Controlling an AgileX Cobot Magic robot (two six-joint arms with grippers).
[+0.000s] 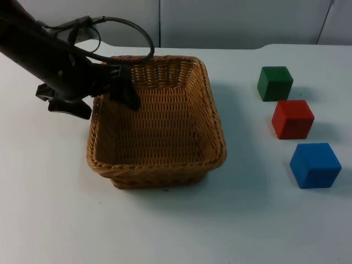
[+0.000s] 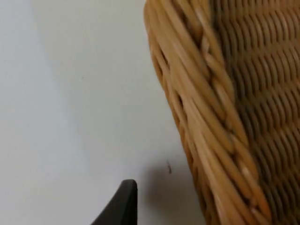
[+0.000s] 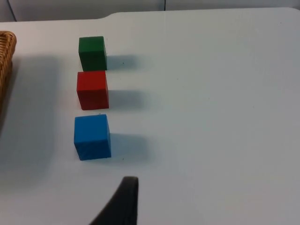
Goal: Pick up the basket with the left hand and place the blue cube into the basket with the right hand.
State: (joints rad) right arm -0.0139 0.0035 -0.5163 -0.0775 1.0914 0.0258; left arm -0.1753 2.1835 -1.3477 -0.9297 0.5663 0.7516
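Observation:
The wicker basket [image 1: 159, 168] stands on the table left of centre, with nothing in it. My left gripper [image 1: 110, 109] is open and straddles the basket's left wall, one finger inside and one outside. In the left wrist view the outer fingertip [image 2: 123, 201] stands on the table side, a little apart from the woven rim [image 2: 206, 122]. The blue cube [image 1: 315, 165] rests on the table at the right, nearest the front. My right gripper [image 3: 125, 202] waits off to the side, short of the blue cube [image 3: 92, 137] and not touching it.
A red cube [image 1: 292, 119] and a green cube [image 1: 274, 83] sit in a row behind the blue one, also seen as the red cube [image 3: 92, 90] and green cube [image 3: 92, 53]. The basket's edge [image 3: 5, 51] lies to their left. The grey partition wall closes the back.

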